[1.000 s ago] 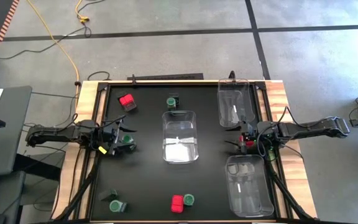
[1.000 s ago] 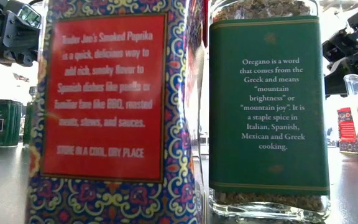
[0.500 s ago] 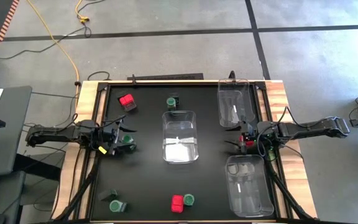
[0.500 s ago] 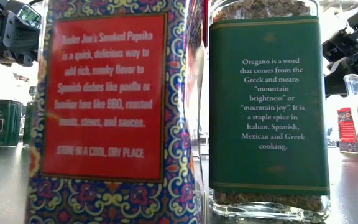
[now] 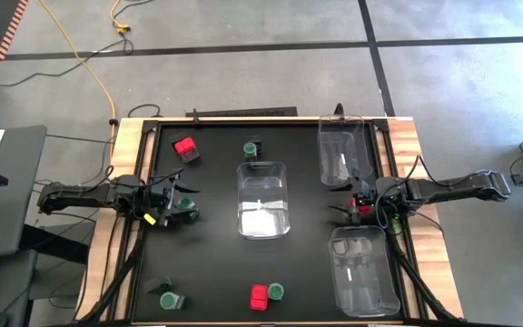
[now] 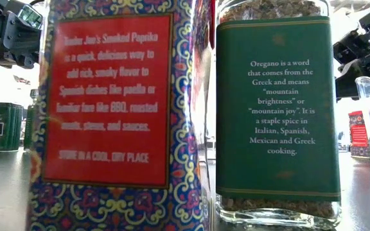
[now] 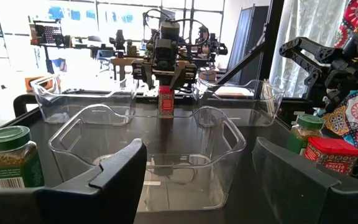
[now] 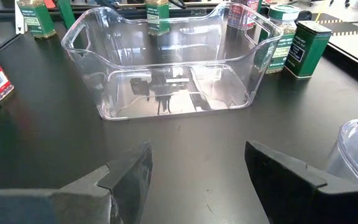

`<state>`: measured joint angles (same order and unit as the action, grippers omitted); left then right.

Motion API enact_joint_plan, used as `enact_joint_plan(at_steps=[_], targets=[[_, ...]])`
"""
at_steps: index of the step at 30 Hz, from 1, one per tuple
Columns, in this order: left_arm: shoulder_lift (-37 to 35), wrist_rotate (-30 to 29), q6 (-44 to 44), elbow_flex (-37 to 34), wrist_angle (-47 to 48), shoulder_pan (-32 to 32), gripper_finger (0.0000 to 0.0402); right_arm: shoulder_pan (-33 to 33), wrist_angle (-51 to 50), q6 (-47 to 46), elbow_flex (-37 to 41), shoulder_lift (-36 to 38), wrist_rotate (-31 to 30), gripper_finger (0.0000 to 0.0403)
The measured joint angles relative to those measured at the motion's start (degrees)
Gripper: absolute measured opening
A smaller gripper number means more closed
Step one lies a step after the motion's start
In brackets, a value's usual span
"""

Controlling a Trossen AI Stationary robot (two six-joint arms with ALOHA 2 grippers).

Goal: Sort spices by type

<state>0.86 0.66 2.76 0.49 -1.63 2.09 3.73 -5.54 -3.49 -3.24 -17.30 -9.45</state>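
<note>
Spices are scattered on the black table (image 5: 216, 245). Small bright red paprika box (image 7: 165, 103) stands upright directly beneath the right gripper (image 5: 360, 207), between two clear plastic bins (image 5: 343, 150); that gripper is partly open and empty. Left gripper (image 7: 194, 165) is spread open, empty, beside a round green-lidded jar (image 5: 186, 203).

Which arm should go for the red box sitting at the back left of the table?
Left. The red box lies on the left arm's half of the table, a short way from the open left gripper. The right gripper hangs on the far side, beyond the middle bin.
</note>
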Motion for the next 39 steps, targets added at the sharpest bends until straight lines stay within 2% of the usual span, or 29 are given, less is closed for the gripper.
enact_joint_plan(at_steps=[19,39], targets=[[0.0,0.0,0.0,0.0,0.0,0.0,0.0282,0.0,0.0,0.0,0.0,0.0,0.0,0.0286],[0.0,0.1,7.8,0.0,0.0,0.0,0.0282,0.0,0.0,0.0,0.0,0.0,0.0,0.0286]])
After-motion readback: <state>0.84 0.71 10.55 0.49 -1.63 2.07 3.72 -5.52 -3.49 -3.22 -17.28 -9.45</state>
